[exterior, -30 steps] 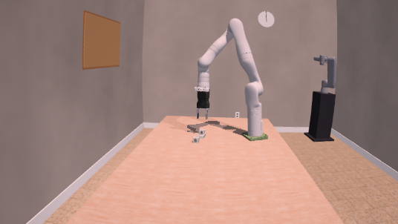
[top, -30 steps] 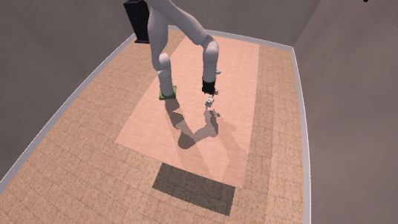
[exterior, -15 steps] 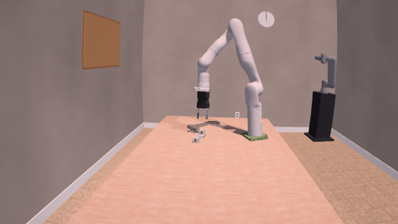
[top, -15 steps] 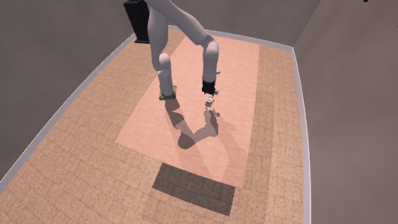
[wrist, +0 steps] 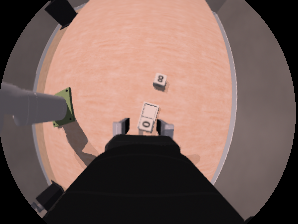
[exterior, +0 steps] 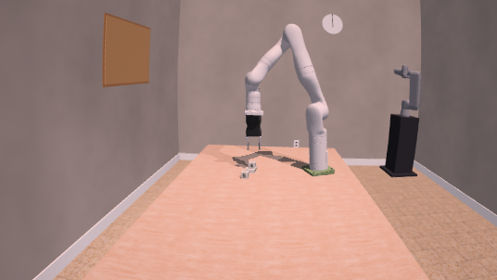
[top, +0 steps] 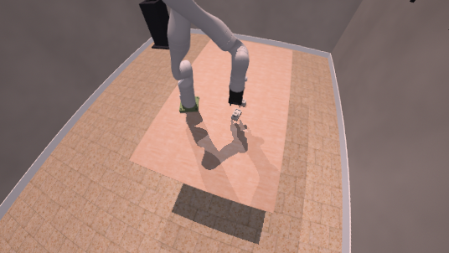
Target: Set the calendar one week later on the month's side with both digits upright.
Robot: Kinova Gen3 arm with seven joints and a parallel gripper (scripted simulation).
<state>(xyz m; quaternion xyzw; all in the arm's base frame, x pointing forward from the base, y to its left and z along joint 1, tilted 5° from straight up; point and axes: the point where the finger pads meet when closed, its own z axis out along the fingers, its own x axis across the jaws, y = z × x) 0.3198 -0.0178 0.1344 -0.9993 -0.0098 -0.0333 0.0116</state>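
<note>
end effector (wrist: pixel 141 127) open, empty | tray (wrist: pixel 148 117) below | cube (wrist: pixel 160 80) outside tray

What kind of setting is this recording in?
Likely a bare lab or test room: grey walls, tiled floor, a long table with the arm bolted to it, a corkboard, a wall clock, and a black pedestal carrying a device.

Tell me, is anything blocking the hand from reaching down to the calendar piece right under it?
Nothing visible does. The open hand hangs above the calendar piece, which shows between its fingers in the wrist view, with only air below. The loose cube sits apart, farther along the table.
</note>
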